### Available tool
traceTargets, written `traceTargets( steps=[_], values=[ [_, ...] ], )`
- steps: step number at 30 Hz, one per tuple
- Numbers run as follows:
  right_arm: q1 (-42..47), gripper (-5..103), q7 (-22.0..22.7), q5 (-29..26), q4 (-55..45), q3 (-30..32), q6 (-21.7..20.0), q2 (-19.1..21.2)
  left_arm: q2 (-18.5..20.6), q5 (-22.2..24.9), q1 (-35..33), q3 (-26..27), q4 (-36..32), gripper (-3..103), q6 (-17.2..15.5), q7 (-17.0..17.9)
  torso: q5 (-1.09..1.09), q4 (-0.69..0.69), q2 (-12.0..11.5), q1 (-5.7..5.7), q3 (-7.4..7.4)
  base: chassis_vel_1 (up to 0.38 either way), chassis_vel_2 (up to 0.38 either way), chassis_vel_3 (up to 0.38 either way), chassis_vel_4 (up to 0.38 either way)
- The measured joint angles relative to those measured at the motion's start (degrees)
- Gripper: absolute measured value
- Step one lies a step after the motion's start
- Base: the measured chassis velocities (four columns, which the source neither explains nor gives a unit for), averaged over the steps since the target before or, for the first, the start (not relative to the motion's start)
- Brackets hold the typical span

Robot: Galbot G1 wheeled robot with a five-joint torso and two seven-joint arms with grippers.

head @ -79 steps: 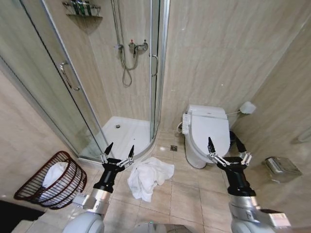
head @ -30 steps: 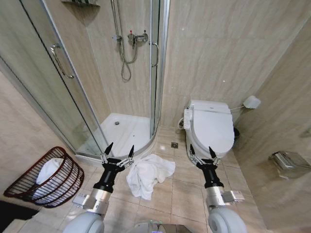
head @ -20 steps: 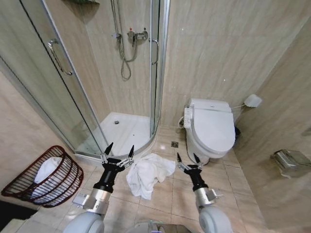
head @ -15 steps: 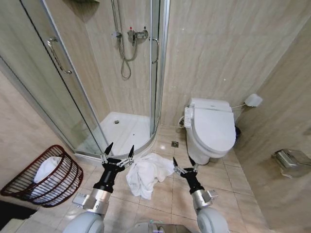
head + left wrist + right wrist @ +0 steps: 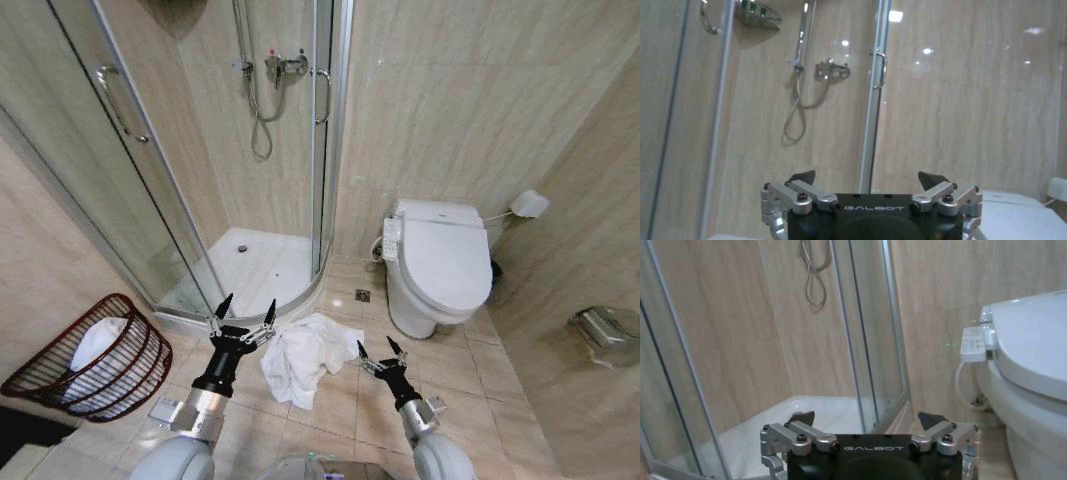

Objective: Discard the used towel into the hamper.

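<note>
Your left hand point(image 5: 243, 307) hangs above the floor tiles just left of the crumpled white towel point(image 5: 308, 357), fingers spread wide and holding nothing. Your right hand point(image 5: 375, 351) sits low at the towel's right edge, also spread open and empty; you cannot tell whether its nearer finger touches the cloth. The towel lies on the floor point(image 5: 470, 385) between the shower tray point(image 5: 255, 272) and the toilet point(image 5: 437, 265). The hamper point(image 5: 85, 358) stands tilted at your far left by the wall, well apart from the towel, with another white cloth point(image 5: 92, 346) already inside. From your wrists, both hands point(image 5: 867, 178) point(image 5: 867, 418) show their fingers parted, pointing toward the shower door
</note>
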State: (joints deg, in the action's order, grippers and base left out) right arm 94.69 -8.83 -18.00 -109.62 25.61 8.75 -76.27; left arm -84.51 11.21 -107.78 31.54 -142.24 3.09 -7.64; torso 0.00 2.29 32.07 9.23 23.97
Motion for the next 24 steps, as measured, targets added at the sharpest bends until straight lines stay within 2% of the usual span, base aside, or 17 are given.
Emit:
traceTargets(
  steps=[24],
  values=[
    [-4.5,100,-0.3,1.7,12.1,1.1,2.2,0.6,0.0,0.0,0.0,0.0,0.0,100,0.0,0.0,-0.01,-0.01,-2.4,-0.84,-1.57,0.098,0.103,0.099,0.096]
  ],
)
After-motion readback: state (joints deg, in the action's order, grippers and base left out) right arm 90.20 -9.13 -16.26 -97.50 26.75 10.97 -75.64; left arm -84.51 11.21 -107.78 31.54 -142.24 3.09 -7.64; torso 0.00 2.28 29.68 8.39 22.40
